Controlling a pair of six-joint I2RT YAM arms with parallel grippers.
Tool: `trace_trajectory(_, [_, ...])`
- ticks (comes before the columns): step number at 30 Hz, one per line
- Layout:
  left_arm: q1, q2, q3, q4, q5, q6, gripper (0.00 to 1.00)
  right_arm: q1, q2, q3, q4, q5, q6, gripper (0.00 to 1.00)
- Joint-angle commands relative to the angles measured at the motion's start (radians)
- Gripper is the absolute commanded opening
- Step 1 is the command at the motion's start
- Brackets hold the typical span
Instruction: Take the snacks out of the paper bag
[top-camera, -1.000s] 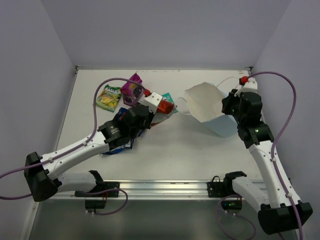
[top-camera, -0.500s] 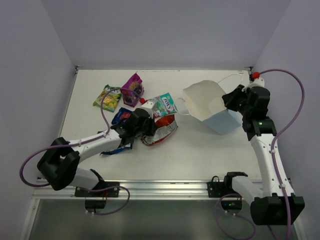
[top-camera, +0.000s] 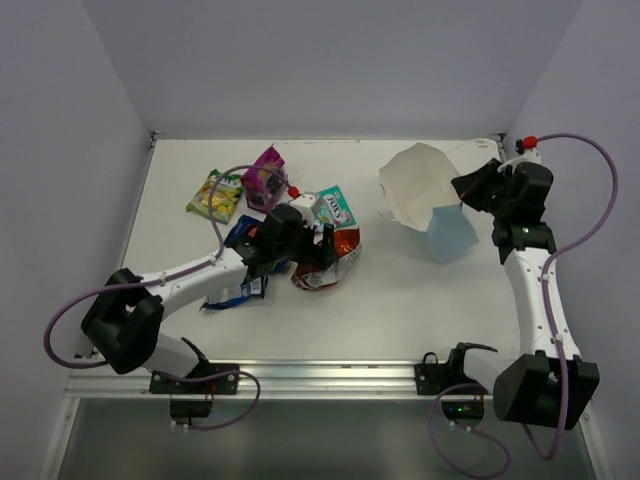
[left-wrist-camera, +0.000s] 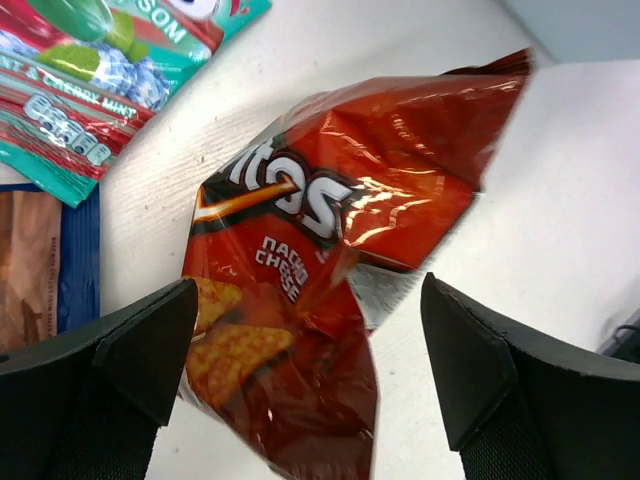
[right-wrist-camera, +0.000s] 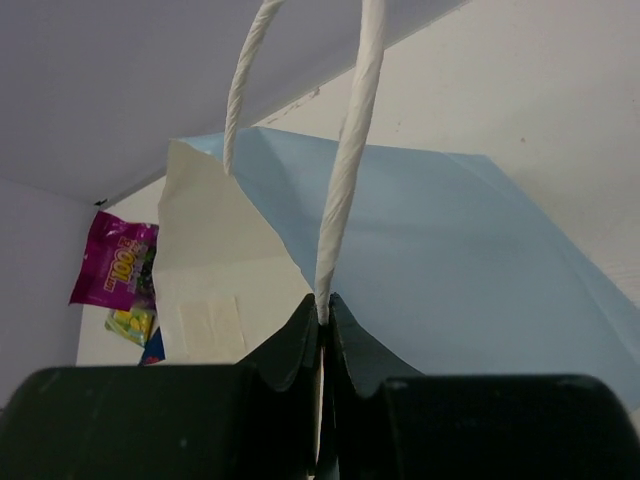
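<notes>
The orange-red packet (left-wrist-camera: 330, 250) lies crumpled on the table between the spread fingers of my left gripper (left-wrist-camera: 310, 370), which is open and not touching it; from above, the packet (top-camera: 335, 268) sits just under that gripper (top-camera: 322, 252). Other snacks lie around it: teal-white (top-camera: 335, 205), magenta-purple (top-camera: 265, 175), yellow-green (top-camera: 214, 195), dark blue (top-camera: 240, 230) and blue-white (top-camera: 232, 292). The light blue paper bag (top-camera: 432, 205) tilts at the back right, its white inside facing left. My right gripper (right-wrist-camera: 322, 312) is shut on the bag's white cord handle (right-wrist-camera: 345, 170).
The left arm's purple cable (top-camera: 215, 215) loops over the snacks. The back wall and the right wall stand close behind the bag. The metal rail (top-camera: 320, 375) runs along the table's near edge.
My left gripper has opened and let go of the orange-red packet, which now lies on the table. My right gripper has pulled the bag's handle back and to the right, tilting the bag.
</notes>
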Motion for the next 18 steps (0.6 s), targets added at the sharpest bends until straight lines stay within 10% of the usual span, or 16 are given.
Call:
trace_trajectory(1, [-0.004, -0.126, 0.080, -0.070, -0.015, 0.045, 1.00, -0.016, 0.016, 0.037, 0.008, -0.031, 0.014, 0.10])
trace_trajectory(18, [-0.009, -0.338, 0.345, -0.439, -0.303, 0.129, 1.00, -0.016, -0.082, 0.154, -0.122, 0.088, -0.130, 0.82])
